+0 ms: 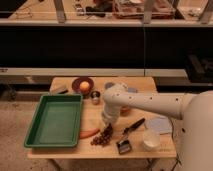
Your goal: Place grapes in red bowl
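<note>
While the claw (pixel 107 127) hangs over them, the grapes (pixel 102 138) lie on the worktop (pixel 150 85)

Where the white arm (pixel 150 102) comes in from the right side and bends down, its claw is at the front part of the worktop, just above the upper end of the grapes. The claw is partly open and closing, but whether it touches the berries I cannot tell, because its dark parts merge with the bunch.

The grapes are a dark bunch lying on the wood near the front edge. They are between an orange carrot (pixel 90 133) on the left and a black tool (pixel 131 127) on the right. The carrot lies just beside the green tray (pixel 52 145).

The red bowl (pixel 125 111) is behind the arm, and only a small reddish piece of it shows. It stands near the grapes, further back, and the grapes are not in it.

At the back stands a dark plate (pixel 75 85) with an orange fruit (pixel 84 86) on it, and near it a small metal cup (pixel 95 96). A white bowl (pixel 151 140) stands at the front right, with a pale flat plate (pixel 161 124) just behind it.
</note>
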Tool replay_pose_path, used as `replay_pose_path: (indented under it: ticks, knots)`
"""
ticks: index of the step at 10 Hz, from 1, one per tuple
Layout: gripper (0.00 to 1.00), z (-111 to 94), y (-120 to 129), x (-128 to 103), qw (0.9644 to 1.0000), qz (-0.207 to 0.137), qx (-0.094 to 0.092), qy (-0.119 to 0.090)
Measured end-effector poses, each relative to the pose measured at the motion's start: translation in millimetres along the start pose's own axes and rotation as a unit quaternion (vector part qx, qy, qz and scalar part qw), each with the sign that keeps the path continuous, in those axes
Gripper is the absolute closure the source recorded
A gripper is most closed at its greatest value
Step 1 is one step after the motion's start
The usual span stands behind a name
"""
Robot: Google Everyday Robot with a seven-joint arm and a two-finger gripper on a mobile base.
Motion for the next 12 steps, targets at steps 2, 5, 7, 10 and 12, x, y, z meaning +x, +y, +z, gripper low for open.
replay_pose_path:
  ticks: [2,5,7,10,12]
  knots:
    - [0.99,-20,-15,1,0.9991,-0.023,0.036,0.01]
    - [1.0,-64,-37,5,0.9947,-0.056,0.076,0.039]
    - [1.0,-97,-45,10,0.9916,-0.072,0.086,0.064]
    - [1.0,-152,-45,27,0.9872,-0.082,0.091,0.102]
    - [1.0,-192,-32,43,0.9838,-0.077,0.097,0.13]
